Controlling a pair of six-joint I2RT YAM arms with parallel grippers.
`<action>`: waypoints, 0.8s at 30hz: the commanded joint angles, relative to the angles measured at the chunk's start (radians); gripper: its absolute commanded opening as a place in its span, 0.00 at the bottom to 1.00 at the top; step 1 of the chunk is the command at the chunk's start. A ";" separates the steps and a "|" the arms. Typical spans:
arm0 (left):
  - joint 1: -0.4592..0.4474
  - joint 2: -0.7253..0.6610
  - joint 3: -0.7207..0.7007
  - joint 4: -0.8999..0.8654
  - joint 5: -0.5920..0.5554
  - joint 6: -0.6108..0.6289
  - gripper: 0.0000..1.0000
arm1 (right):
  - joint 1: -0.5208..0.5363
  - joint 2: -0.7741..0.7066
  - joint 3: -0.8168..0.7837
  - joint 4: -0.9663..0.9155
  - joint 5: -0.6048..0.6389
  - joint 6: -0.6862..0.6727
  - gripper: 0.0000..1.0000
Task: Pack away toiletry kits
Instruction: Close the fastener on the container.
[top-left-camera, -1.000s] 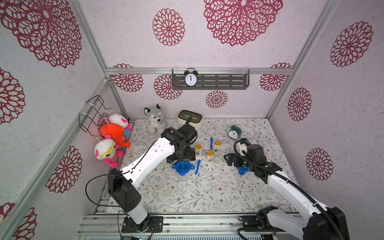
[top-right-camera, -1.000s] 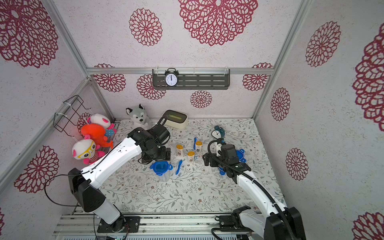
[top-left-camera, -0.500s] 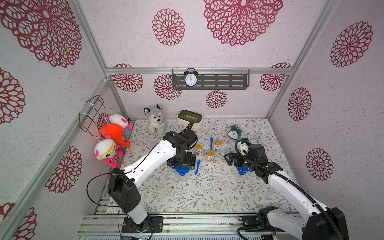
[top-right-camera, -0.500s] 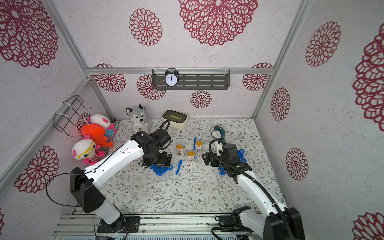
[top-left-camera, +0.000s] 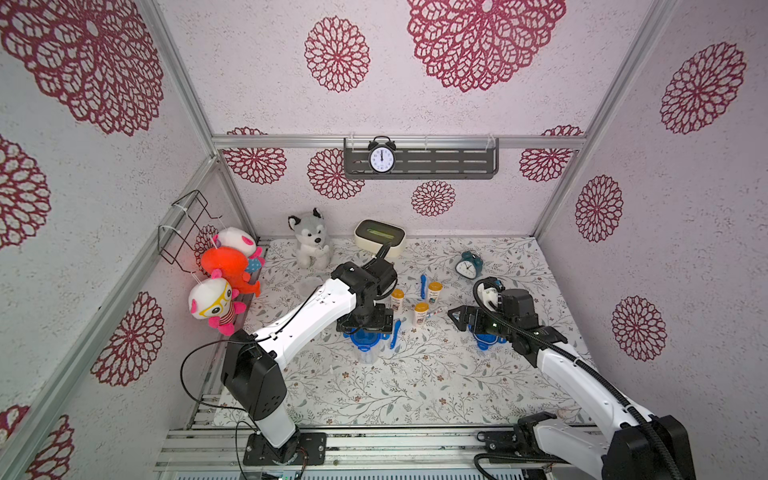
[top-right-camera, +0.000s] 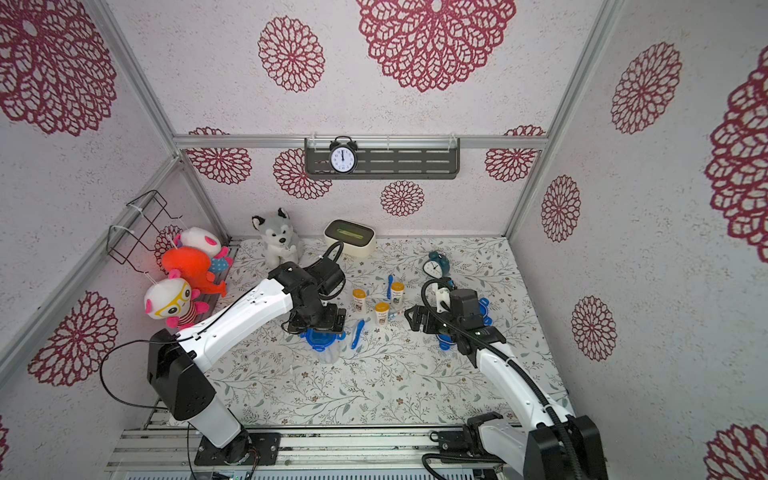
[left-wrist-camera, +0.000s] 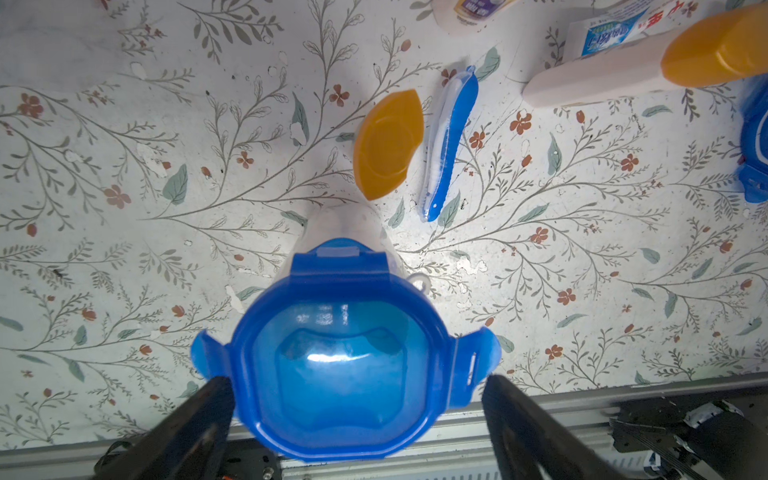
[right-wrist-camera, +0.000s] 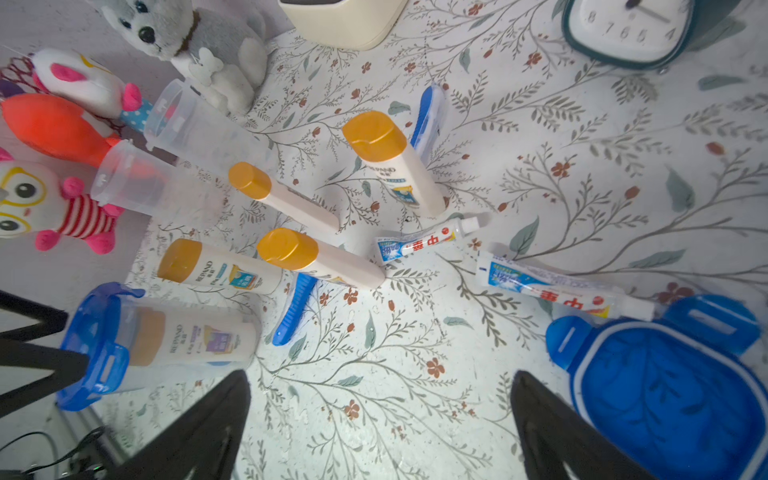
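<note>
A blue-lidded clear cup stands with one bottle inside. More bottles stand near it. The toothbrushes and tubes lie flat.

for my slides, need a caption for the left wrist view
Open left gripper over a blue-lidded cup, bottle and toothbrush beyond.

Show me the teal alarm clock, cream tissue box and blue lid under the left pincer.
teal alarm clock (top-left-camera: 466, 268), in a top view: white dial
cream tissue box (top-left-camera: 378, 233), in a top view: top
blue lid (left-wrist-camera: 340, 365), left wrist view: centre
</note>
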 joint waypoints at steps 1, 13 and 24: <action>-0.011 0.014 -0.013 0.007 -0.005 -0.011 0.98 | -0.056 -0.029 -0.011 0.069 -0.188 0.078 0.99; -0.013 0.042 -0.019 -0.001 0.005 -0.028 0.98 | -0.128 -0.029 -0.048 0.130 -0.328 0.154 0.99; -0.014 0.063 -0.068 0.040 0.033 -0.054 0.98 | -0.136 -0.035 -0.054 0.136 -0.330 0.156 0.99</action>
